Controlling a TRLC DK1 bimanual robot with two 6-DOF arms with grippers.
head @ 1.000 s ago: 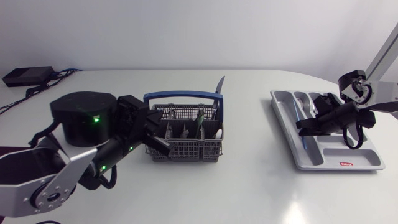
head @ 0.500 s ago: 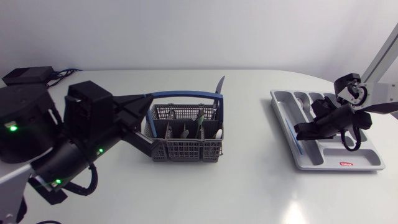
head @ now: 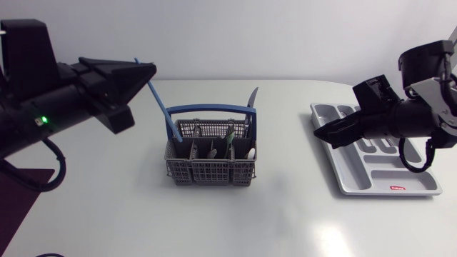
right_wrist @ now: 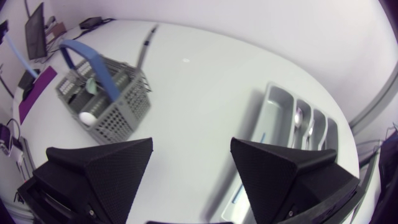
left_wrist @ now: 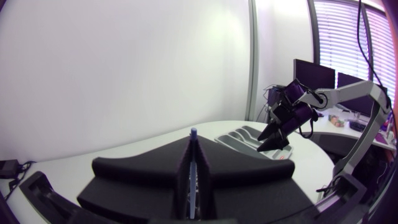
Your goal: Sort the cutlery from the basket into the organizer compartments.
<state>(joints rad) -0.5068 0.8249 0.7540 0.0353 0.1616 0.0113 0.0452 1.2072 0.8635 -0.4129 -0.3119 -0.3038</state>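
Head view: one basket [head: 207, 175], one organizer [head: 355, 187]

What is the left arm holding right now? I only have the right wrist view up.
Observer: The left gripper is shut on a thin blue-handled utensil, raised above the table.
Operator: Is it clear of the basket?
Observer: In the head view its lower end overlaps the basket's rim on the left arm's side; I cannot tell if it is out.
Operator: And where does my right gripper sit?
Observer: The head view shows the right gripper, open, above the organizer's edge nearest the basket.
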